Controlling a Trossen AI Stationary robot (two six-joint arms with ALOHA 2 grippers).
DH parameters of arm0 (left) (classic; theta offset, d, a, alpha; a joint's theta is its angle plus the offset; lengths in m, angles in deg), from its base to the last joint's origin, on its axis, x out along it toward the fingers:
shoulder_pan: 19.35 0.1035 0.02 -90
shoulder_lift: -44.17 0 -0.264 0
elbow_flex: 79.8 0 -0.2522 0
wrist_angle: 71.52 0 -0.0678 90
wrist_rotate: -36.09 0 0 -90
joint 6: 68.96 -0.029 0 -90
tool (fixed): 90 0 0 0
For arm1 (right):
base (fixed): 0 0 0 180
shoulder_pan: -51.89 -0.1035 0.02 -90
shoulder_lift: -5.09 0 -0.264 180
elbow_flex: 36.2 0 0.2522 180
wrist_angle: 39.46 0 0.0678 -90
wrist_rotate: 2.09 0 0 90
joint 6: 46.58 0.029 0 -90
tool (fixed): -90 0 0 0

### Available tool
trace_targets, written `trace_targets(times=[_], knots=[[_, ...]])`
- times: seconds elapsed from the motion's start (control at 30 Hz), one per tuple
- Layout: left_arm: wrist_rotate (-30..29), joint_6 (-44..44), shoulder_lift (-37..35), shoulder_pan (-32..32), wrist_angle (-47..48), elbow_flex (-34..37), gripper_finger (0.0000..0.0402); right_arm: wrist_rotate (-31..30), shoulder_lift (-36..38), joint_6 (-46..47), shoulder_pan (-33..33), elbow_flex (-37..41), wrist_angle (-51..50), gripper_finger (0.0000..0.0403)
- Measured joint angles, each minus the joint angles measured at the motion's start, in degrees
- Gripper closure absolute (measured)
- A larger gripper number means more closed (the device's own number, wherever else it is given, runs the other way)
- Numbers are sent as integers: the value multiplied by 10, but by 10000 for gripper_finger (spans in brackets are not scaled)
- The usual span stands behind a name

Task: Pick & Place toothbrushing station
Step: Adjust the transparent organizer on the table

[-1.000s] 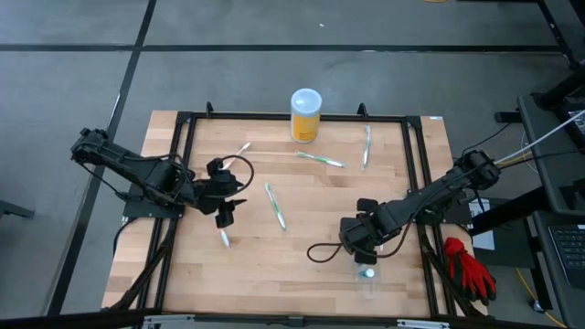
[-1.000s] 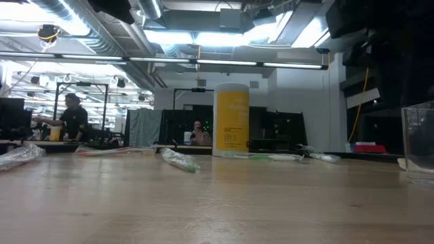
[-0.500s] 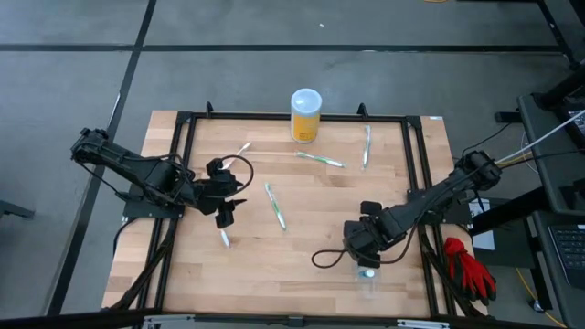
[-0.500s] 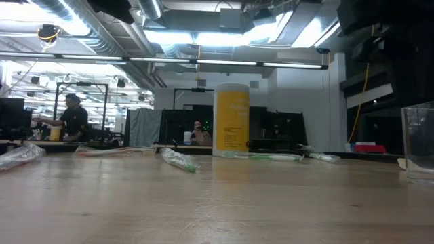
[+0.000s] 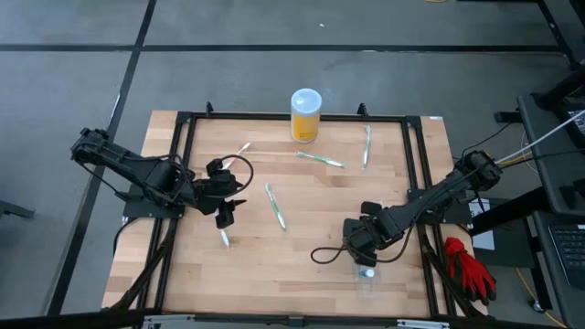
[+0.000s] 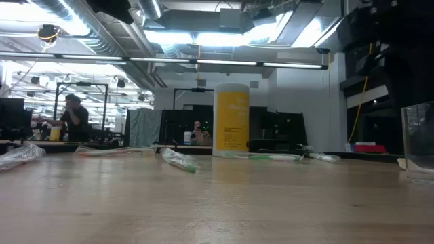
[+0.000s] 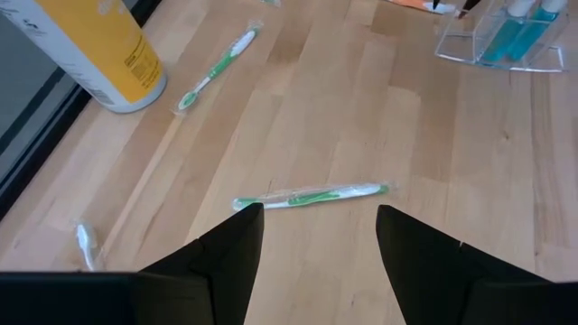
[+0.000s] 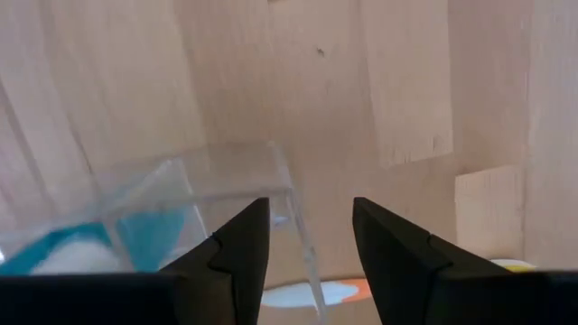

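A clear plastic cup [image 5: 370,285] stands near the table's front right, with two teal tubes with white caps [image 5: 367,272] inside it. The cup also shows in the right wrist view [image 8: 181,194] and the low view [image 6: 419,142]. My right gripper [image 5: 365,261] [image 8: 312,248] is open just above the cup, and one cup wall [image 8: 293,212] runs between its fingers. Several wrapped toothbrushes lie flat on the table, one at the middle [image 5: 275,206] [image 7: 312,194]. My left gripper [image 5: 225,214] [image 7: 321,239] is open at the left, a short way from that toothbrush. My right gripper is open and points down over the cup's rim, with one finger [image 8: 235,248] toward the tubes' side of the wall and the other [image 8: 393,248] outside it. I cannot tell whether either finger touches the cup.
A yellow jar with a white lid [image 5: 305,115] [image 6: 231,129] stands at the far edge. More toothbrushes [image 5: 224,238] lie at the far right [image 5: 366,144], the far middle [image 5: 320,159], the far left [image 5: 241,150] and near my left gripper. A red glove [image 5: 468,267] lies off the table's right side.
My right gripper has gone a little toward the table's near edge, closer over the cup. The cup and the toothbrushes have stayed where they were.
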Motion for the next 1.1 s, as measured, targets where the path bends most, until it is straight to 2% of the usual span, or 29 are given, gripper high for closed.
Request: trace_targets(times=[0.7, 1.1], knots=[[0, -4, 0, 0, 0, 0, 188, -45, 0, 131, 30, 1, 13, 242], [1, -10, 0, 0, 2, 0, 188, -45, 0, 230, 37, 1, 12, 298]])
